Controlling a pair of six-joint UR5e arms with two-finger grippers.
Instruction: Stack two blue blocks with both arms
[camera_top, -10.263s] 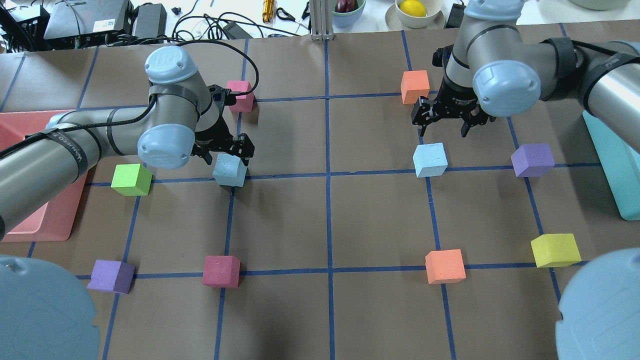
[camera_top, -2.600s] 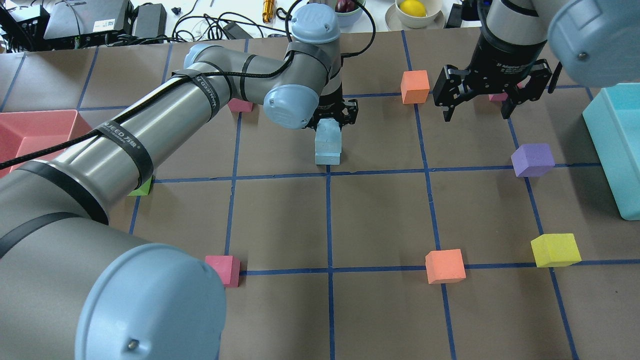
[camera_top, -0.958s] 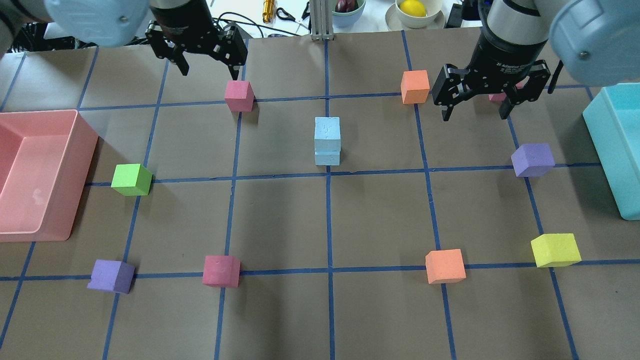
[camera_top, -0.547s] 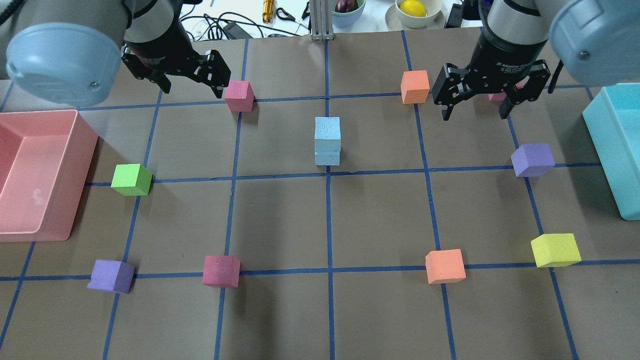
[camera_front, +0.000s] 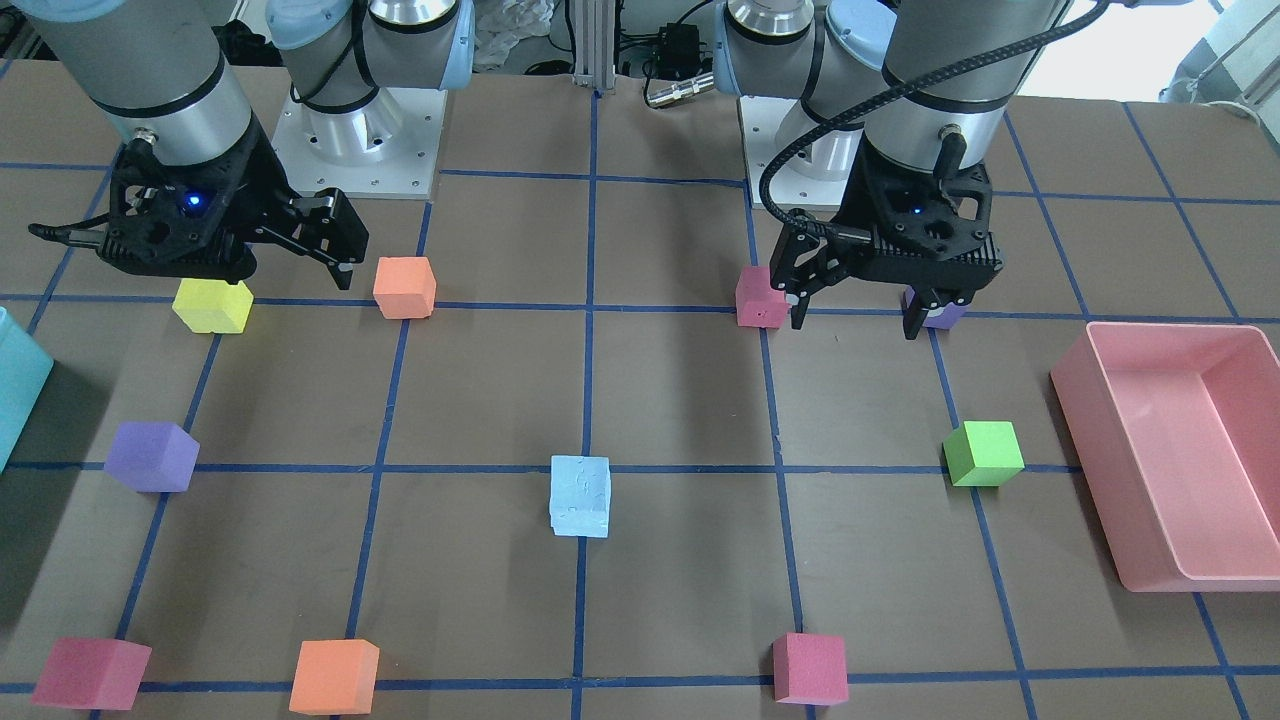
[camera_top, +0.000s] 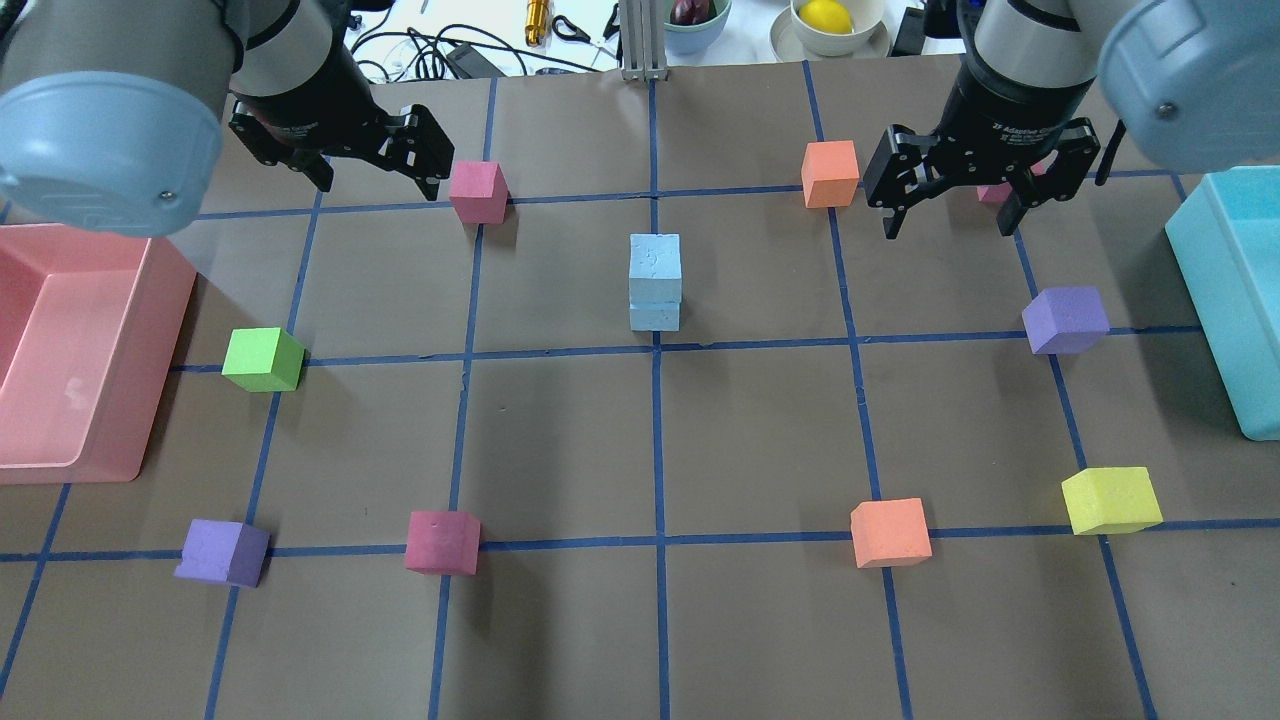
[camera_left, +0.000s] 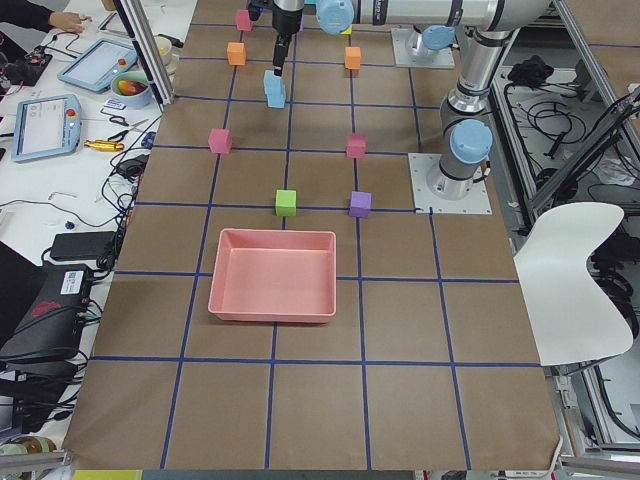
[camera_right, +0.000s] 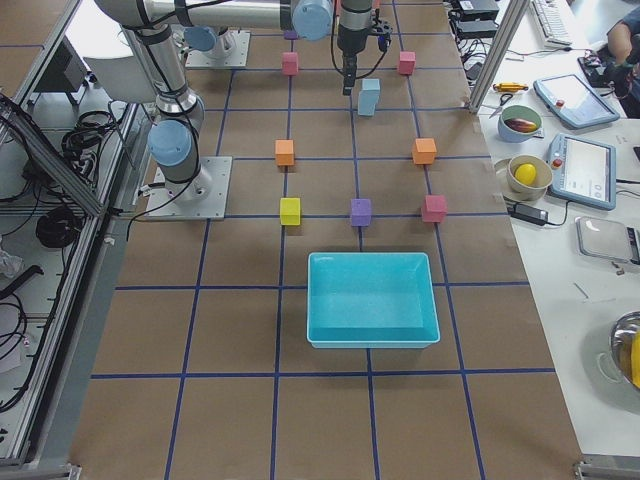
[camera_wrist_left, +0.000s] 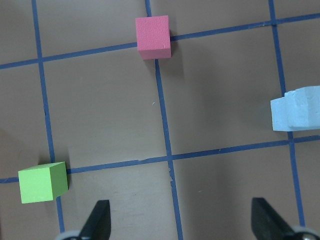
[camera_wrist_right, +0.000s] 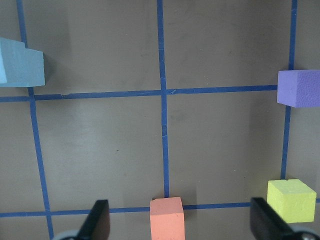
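Observation:
The two blue blocks stand stacked near the table's middle: the top block (camera_top: 655, 262) rests slightly offset on the bottom block (camera_top: 655, 316). The stack also shows in the front view (camera_front: 580, 495), at the left wrist view's right edge (camera_wrist_left: 297, 107) and at the right wrist view's left edge (camera_wrist_right: 20, 62). My left gripper (camera_top: 378, 180) is open and empty, raised above the far left of the table next to a pink cube (camera_top: 478, 191). My right gripper (camera_top: 945, 225) is open and empty, raised at the far right by an orange cube (camera_top: 830, 173). Neither gripper touches the stack.
A pink tray (camera_top: 150, 300) sits at the left edge and a teal box (camera_top: 1220, 280) at the right edge. Loose cubes lie around: green (camera_top: 262, 359), purple (camera_top: 1065, 320), yellow (camera_top: 1110, 500), orange (camera_top: 890, 532), pink (camera_top: 442, 542), purple (camera_top: 222, 552).
The left gripper let go of the top blue block, lifted away to the far left, and has drifted slightly nearer in the last half second. The right gripper has risen and moved a little sideways.

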